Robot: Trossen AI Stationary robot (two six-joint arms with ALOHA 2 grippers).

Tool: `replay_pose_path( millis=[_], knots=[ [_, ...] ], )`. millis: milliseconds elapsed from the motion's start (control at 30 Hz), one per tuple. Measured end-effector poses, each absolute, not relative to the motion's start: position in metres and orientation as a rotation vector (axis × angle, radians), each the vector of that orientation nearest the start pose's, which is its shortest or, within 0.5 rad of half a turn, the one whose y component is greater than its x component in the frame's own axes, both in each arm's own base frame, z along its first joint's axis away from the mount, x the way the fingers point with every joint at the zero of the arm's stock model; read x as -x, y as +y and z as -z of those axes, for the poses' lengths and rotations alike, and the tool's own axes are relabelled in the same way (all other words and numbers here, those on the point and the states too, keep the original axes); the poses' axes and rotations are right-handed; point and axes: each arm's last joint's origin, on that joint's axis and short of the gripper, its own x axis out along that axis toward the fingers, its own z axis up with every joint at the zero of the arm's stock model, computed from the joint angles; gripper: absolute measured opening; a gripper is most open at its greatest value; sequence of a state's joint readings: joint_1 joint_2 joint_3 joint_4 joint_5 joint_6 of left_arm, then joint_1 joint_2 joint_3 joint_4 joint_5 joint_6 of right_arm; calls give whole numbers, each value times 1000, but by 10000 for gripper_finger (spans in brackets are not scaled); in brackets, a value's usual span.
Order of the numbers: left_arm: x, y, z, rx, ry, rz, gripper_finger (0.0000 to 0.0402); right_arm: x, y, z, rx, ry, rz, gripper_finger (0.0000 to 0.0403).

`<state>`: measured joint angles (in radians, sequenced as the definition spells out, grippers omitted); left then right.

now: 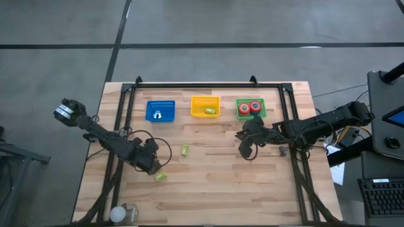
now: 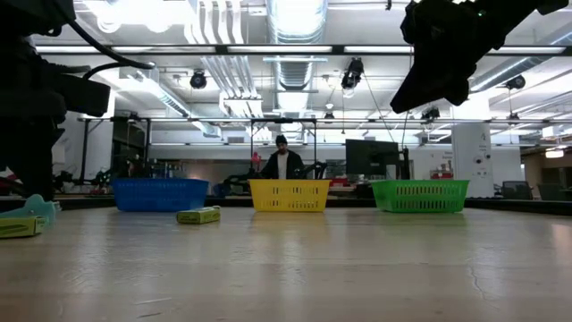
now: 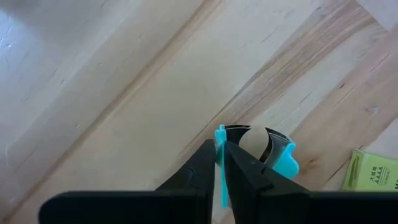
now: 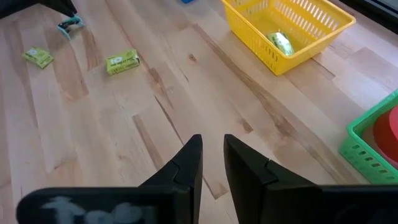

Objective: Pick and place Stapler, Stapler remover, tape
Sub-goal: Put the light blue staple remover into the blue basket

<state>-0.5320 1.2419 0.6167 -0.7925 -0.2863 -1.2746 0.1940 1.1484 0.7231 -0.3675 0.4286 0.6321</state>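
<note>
Wooden table (image 1: 214,183), left end effector (image 3: 221,163) low, pinching blue staple remover (image 3: 281,157), right end effector (image 4: 212,158) raised, narrowly parted

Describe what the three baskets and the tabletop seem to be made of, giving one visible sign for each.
The blue basket, yellow basket and green basket look like moulded plastic: uniform bright colour and open lattice walls. The tabletop looks like pale wood with a smooth, lightly glossy finish: straight grain runs in jointed strips.
</note>
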Motion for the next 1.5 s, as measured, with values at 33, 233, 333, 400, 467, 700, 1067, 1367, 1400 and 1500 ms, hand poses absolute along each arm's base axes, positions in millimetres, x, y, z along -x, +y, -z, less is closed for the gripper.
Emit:
replay_pose_path(
  millis=[33, 233, 333, 400, 467, 700, 1067, 1367, 1400, 1500],
  knots=[
    [-162, -86, -164, 523, 1165, -611, 44, -224, 32, -231, -358, 648, 446, 63],
    [-162, -86, -164, 526, 1164, -610, 72, -224, 32, -231, -357, 645, 445, 56],
    [-162, -86, -164, 528, 1162, -608, 81, -224, 32, -231, -357, 645, 444, 53],
    [-162, -86, -164, 526, 1163, -608, 84, -224, 32, -231, -357, 645, 444, 52],
    [-162, -86, -163, 527, 1163, -607, 85, -224, 32, -231, -357, 645, 444, 52],
    [-159, -84, -154, 553, 1163, -603, 75, -224, 32, -231, -356, 646, 444, 52],
    [-161, -85, -155, 502, 1145, -569, 31, -225, 32, -232, -358, 642, 443, 52],
    [-162, -81, -156, 437, 1044, -627, 9, -225, 32, -232, -357, 642, 443, 52],
    [-162, -80, -157, 423, 1025, -635, 7, -225, 32, -232, -357, 642, 443, 52],
    [-165, -78, -163, 365, 936, -665, 4, -225, 32, -232, -358, 642, 443, 52]
  ],
)
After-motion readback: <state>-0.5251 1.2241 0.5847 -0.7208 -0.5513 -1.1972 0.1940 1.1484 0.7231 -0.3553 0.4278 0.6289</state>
